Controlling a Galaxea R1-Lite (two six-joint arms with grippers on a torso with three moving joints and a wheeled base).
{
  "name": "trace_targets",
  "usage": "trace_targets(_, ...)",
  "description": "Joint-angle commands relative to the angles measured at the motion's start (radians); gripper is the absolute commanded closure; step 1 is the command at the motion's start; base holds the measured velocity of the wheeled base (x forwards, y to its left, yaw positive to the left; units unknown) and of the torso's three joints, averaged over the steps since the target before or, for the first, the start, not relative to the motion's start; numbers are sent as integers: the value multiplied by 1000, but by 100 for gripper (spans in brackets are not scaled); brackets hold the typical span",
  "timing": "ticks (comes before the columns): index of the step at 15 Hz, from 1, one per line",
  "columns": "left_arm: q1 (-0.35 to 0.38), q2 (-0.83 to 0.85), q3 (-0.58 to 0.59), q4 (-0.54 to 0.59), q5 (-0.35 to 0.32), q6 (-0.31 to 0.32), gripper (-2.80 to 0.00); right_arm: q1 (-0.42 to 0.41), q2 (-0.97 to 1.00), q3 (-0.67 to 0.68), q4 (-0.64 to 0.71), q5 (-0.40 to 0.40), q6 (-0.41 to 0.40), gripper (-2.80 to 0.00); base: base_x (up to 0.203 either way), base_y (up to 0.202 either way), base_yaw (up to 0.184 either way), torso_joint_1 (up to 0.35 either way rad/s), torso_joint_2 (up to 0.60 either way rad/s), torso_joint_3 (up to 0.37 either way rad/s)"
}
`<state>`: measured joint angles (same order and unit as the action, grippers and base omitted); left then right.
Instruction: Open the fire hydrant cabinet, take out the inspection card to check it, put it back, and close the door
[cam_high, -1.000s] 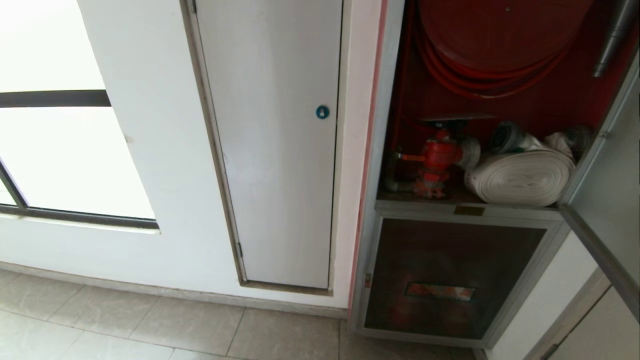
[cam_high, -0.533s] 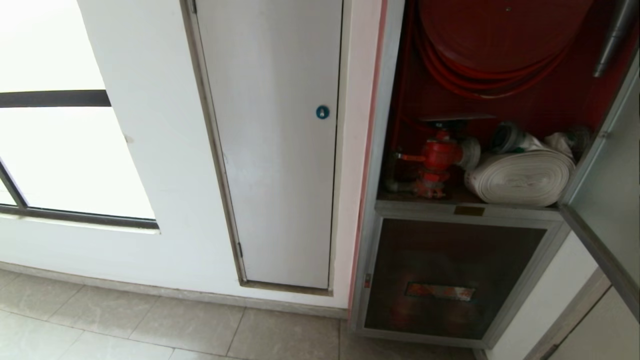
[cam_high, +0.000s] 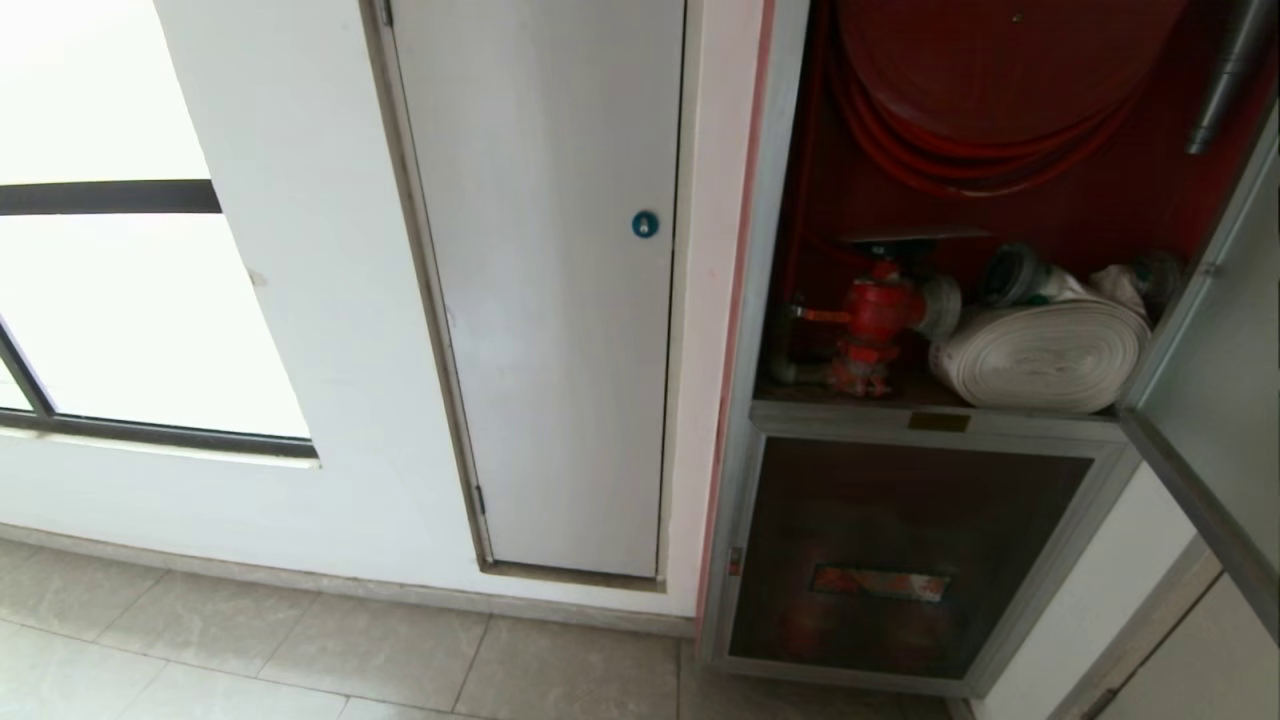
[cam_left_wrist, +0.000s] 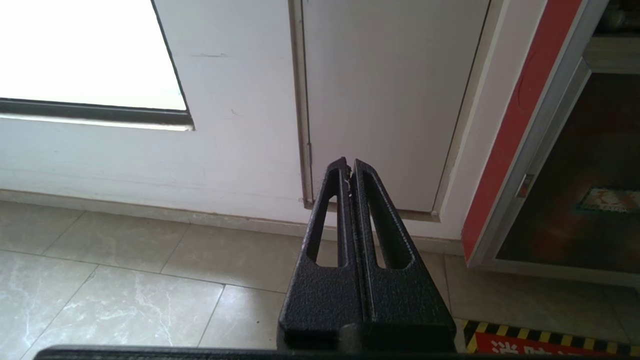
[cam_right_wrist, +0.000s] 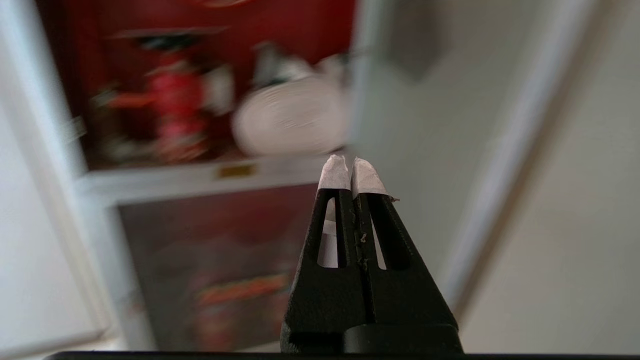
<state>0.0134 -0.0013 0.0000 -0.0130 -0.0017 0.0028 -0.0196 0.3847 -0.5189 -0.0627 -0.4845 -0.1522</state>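
Neither gripper appears in our head view. What we see there is the fire hydrant cabinet (cam_high: 760, 330) on the right with its upper compartment exposed: the red coiled hose (cam_high: 990, 90) hangs at the top, the red hydrant valve (cam_high: 875, 320) stands below it, and the white rolled hose (cam_high: 1040, 355) lies just beside the valve. The door (cam_high: 1215, 400) stands swung out at the far right. A small brass plate (cam_high: 938, 422) sits on the crossbar above the dark lower panel (cam_high: 900, 550). Left of the cabinet is a plain white door (cam_high: 550, 300) with a blue round lock (cam_high: 645, 224).

From our left wrist, the left gripper (cam_left_wrist: 349, 167) has its fingers pressed together, empty, pointing at the foot of the plain white door above the tiled floor (cam_left_wrist: 125, 280).

From our right wrist, the right gripper (cam_right_wrist: 350, 167) is likewise closed on nothing, its white-taped tips facing the blurred cabinet interior and the door edge.
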Motion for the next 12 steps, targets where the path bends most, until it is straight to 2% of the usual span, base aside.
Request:
trace_targets(1,0,0,6,-1,0,0,0,0,70,-48,-19,-99,-15,0,0,0,0,0,0,0)
trace_targets(7,0,0,6,-1,0,0,0,4,129,-101,-130,-354,-84,0,0,0,0,0,0,0)
trace_targets(9,0,0,6,-1,0,0,0,3,170,-96,-195,-397,-100,0,0,0,0,0,0,0)
trace_targets(12,0,0,6,-1,0,0,0,1,203,-98,-207,-432,-101,0,0,0,0,0,0,0)
